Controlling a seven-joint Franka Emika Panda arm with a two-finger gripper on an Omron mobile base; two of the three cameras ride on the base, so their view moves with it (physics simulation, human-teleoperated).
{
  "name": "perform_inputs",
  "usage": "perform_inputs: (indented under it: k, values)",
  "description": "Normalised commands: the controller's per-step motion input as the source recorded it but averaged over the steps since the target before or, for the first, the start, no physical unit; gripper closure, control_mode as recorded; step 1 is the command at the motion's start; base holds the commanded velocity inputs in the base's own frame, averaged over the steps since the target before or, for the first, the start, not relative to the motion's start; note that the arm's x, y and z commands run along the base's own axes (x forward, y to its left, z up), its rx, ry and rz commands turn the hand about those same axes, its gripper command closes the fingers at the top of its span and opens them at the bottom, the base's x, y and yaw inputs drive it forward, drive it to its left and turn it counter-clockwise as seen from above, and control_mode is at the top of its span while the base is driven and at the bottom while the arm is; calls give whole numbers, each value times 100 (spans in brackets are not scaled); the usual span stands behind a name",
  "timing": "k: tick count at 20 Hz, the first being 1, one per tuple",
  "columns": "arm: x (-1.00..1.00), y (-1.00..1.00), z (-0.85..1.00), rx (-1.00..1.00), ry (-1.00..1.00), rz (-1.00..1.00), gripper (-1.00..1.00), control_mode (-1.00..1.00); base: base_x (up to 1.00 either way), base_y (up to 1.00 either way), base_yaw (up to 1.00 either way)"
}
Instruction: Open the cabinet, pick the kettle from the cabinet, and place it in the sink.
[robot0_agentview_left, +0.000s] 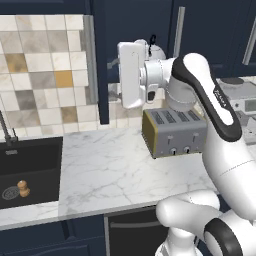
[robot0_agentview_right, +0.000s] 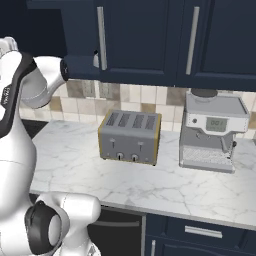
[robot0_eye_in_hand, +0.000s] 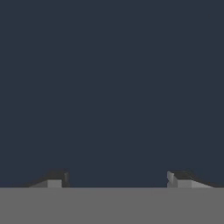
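Pincer (robot0_eye_in_hand: 116, 179): we see 2 fingertips (robot0_eye_in_hand: 54, 178) spread wide apart, nothing between them, facing a flat navy surface. Kettle (robot0_agentview_left: 154, 49): largely hidden behind the robot's white hand, inside the cabinet (robot0_agentview_left: 102, 60), above the toaster (robot0_agentview_left: 174, 131) on the desk (robot0_agentview_left: 105, 170). Sink (robot0_agentview_left: 30, 165): lower left, well apart.

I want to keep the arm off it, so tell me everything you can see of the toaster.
The toaster is a boxy, brushed-silver four-slot model with brass-coloured edging and two small round knobs low on its front. It stands upright on the white marble counter, near the tiled wall, to the left of the coffee machine and apart from it. Only the counter touches it.
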Motion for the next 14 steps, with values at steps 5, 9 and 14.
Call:
perform_inputs:
  k: [5,9,14]
  values:
    - [0,-21,0,-7,0,0,-100,-100,0,0,0]
    - [3,-33,0,-13,4,0,-100,-100,0,0,0]
    - [1,-39,0,-11,0,0,-100,-100,0,0,0]
